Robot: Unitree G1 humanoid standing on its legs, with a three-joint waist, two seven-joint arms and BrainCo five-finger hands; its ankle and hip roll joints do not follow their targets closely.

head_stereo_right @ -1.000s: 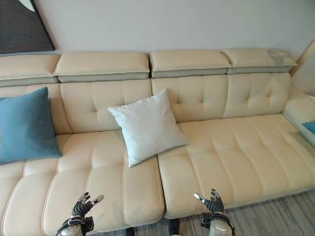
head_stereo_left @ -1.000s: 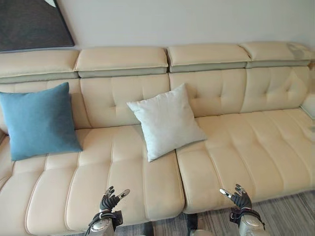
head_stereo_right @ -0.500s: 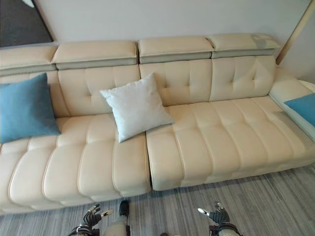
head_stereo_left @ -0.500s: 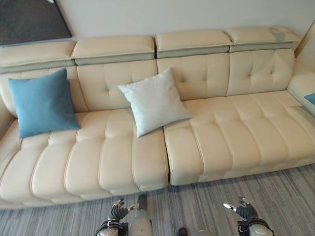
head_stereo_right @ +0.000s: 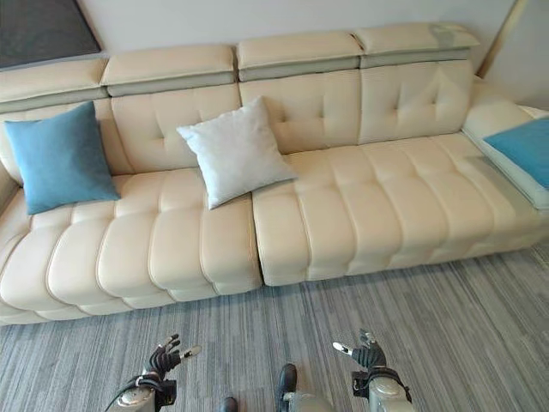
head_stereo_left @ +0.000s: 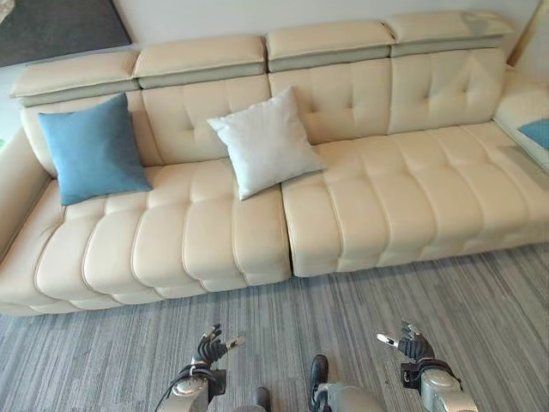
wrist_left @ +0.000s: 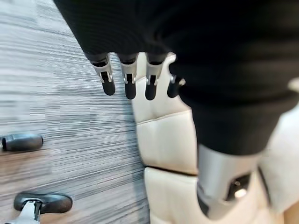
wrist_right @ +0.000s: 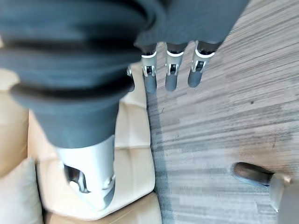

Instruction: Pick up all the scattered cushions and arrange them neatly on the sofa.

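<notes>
A long cream sofa (head_stereo_left: 360, 197) spans the view. A blue cushion (head_stereo_left: 93, 148) leans upright against its backrest at the left end. A white cushion (head_stereo_left: 266, 142) leans against the backrest near the middle seam. Another blue cushion (head_stereo_right: 525, 148) lies on the side section at the far right. My left hand (head_stereo_left: 208, 350) and right hand (head_stereo_left: 410, 346) hover high over the floor in front of the sofa, far from every cushion. Both are open with relaxed fingers and hold nothing, as the fingers (wrist_left: 128, 81) in the left wrist view and fingers (wrist_right: 170, 74) in the right wrist view show.
Grey striped carpet (head_stereo_left: 129, 343) lies between me and the sofa front. A dark framed picture (head_stereo_left: 60, 26) hangs on the wall at the upper left. The sofa's left armrest (head_stereo_left: 15, 184) rises at the far left.
The camera has pulled back from the sofa, so more carpet shows and the far-right blue cushion has come into view. Both hands now hang over the floor instead of the seat edge.
</notes>
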